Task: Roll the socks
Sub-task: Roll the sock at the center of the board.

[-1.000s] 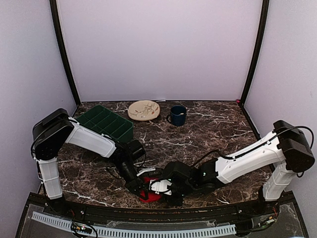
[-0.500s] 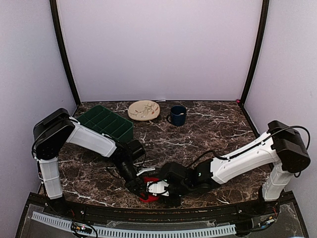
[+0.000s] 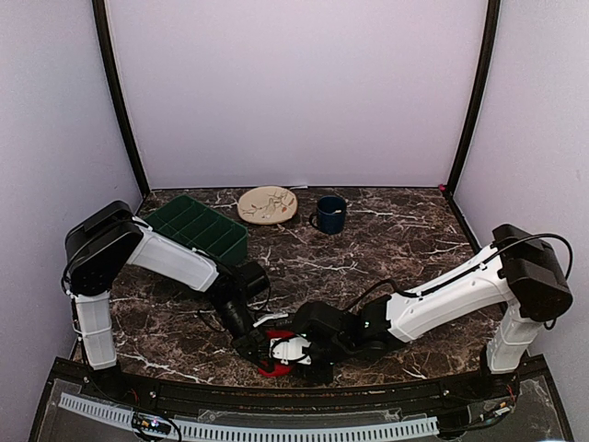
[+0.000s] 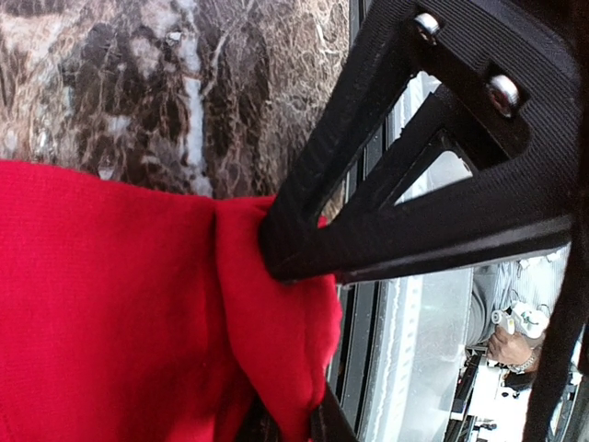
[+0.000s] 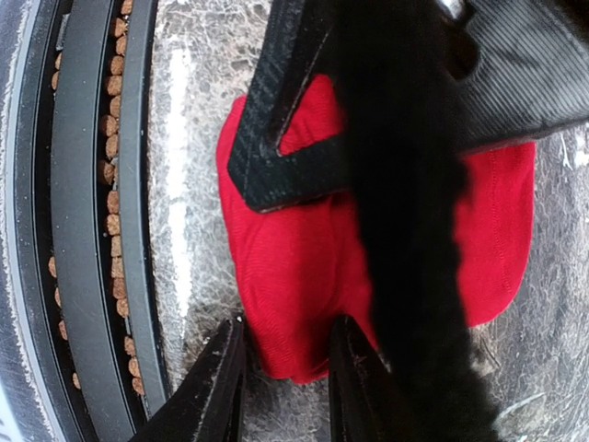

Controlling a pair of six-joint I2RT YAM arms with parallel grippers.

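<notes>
— Socks (image 3: 273,368), seen from overhead: where do they lie?

— At the near edge of the dark marbled counter (image 3: 386,239), as a red bundle between the two arms. The left pincer (image 3: 250,348) and the right pincer (image 3: 293,354) meet over it, close together. A green tray (image 3: 198,228), a plate (image 3: 268,203) and a blue mug (image 3: 329,214) stand at the far side, well apart from the socks.

— And from the left wrist?

— Red cloth of the socks (image 4: 110,304) fills the lower left, with marbled counter behind. The left pincer (image 4: 294,331) is clamped on a fold of the socks. One black finger (image 4: 294,244) of the right pincer touches the cloth from above. The tips of the left pincer show at the bottom of the fold.

— The right wrist?

— The socks (image 5: 294,276) lie flat on the counter, just beside the edge rail (image 5: 92,230). The right pincer (image 5: 285,368) has its fingers (image 5: 221,387) apart with a narrow gap between them. They straddle the lower edge of the red cloth, and neither is seen pressing it. Above, a black finger (image 5: 276,189) of the left pincer rests on the socks' upper left corner. A blurred black shape crosses the middle of the view.
</notes>
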